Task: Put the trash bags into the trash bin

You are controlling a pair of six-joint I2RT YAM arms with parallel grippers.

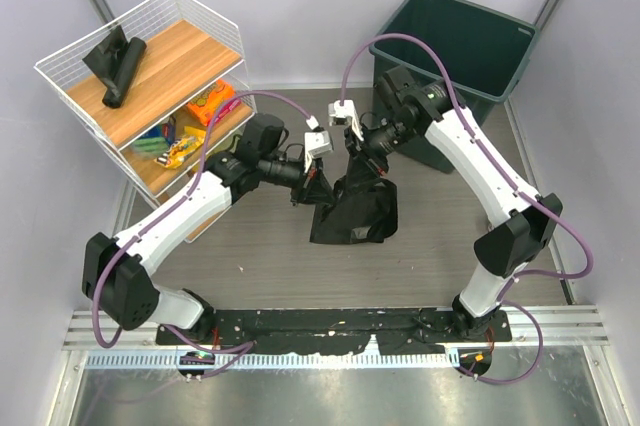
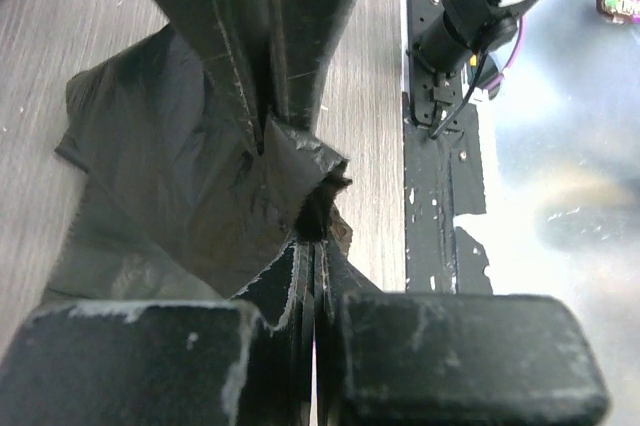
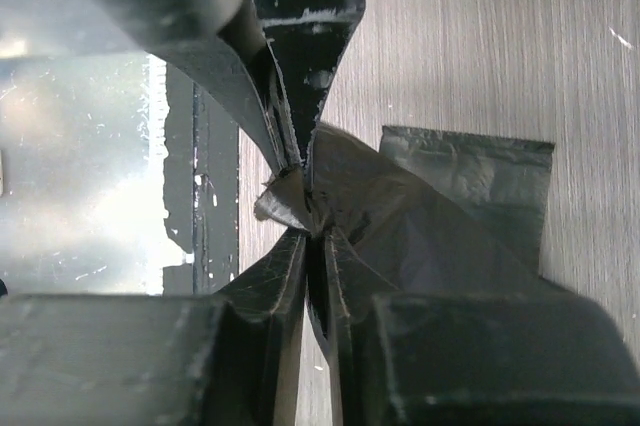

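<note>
- Top external: both arms reach to mid table and meet over a black bag [image 1: 355, 214].
- Left gripper [image 1: 318, 186] comes in from the left, right gripper [image 1: 352, 149] from the far right; the tips are just beside each other at the bag's top edge.
- The bag's top is pinched up to a peak. Its lower part spreads crinkled on the grey wood-grain table [image 1: 260, 256].
- Bin [image 1: 455, 46] stands at the far right corner, open side up. The bag is outside it, in front and to its left.
- Roll [image 1: 115, 66] of black bags lies on the top shelf of the white wire rack [image 1: 60, 81], far left, well apart from the bin.
- Snack packets [image 1: 190, 124] sit on the rack's lower shelf.
- Left wrist: left gripper [image 2: 314, 241] is clamped on a gathered fold of the bag [image 2: 160, 186], no gap between the jaws. The right gripper's fingers [image 2: 300, 36] come down from the top around the same film just beside it.
- Right wrist: right gripper [image 3: 316, 236] is slightly open around the bag [image 3: 450, 216]. The left gripper's fingers [image 3: 300, 56] pinch it from above, nearly tip to tip.
- A folded flap of the bag lies flat on the table to the right in this view.
</note>
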